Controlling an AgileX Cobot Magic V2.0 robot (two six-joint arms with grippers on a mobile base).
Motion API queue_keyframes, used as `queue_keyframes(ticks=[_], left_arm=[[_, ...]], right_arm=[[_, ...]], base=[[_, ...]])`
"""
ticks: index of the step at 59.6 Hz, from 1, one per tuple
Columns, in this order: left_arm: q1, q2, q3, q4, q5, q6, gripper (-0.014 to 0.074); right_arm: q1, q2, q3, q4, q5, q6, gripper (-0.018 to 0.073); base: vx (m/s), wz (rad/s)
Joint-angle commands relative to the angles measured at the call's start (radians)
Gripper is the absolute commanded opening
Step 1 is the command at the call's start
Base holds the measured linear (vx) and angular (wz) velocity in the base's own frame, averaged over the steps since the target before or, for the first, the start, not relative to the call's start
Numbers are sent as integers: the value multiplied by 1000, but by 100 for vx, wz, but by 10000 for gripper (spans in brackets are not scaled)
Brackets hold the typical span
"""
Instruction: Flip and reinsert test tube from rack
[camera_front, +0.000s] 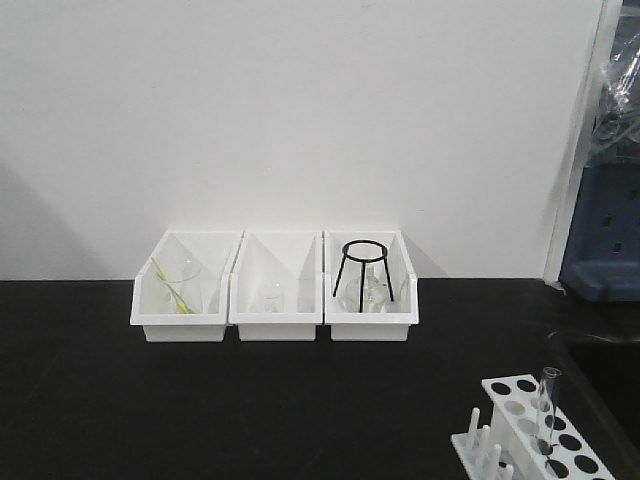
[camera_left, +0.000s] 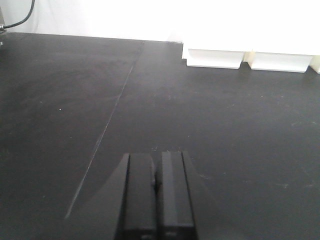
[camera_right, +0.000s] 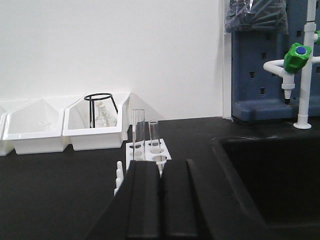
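The white rack (camera_front: 512, 392) stands at the front right of the black table, with upright pegs along its left side. A clear test tube (camera_front: 548, 405) stands upright in one of its holes. In the right wrist view the rack (camera_right: 165, 150) lies just beyond my right gripper (camera_right: 161, 162), which is shut and empty. Two clear tubes stand in it there, a taller near one (camera_right: 138, 134) and one behind it (camera_right: 153, 135). My left gripper (camera_left: 156, 155) is shut and empty, low over bare black table, far from the rack. Neither gripper shows in the front view.
Three white open-fronted bins (camera_front: 275, 318) stand at the back against the wall, holding glassware and a black wire tripod (camera_front: 360, 272). A sunken black sink (camera_right: 270, 180) lies right of the rack, with a green-capped tap (camera_right: 298, 55) behind it.
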Motion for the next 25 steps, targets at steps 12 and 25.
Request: queue_keyframes(ticks=[12,25], left_arm=[[-7,-12,1,-4,-87,0,-6],[-7,-12,1,-4,-87,0,-6]], right_arm=[[-5,-12,2,-1,-75,-10,-8],[-5,-12,2,-1,-75,-10,-8]], base=[[0,0],[0,0]])
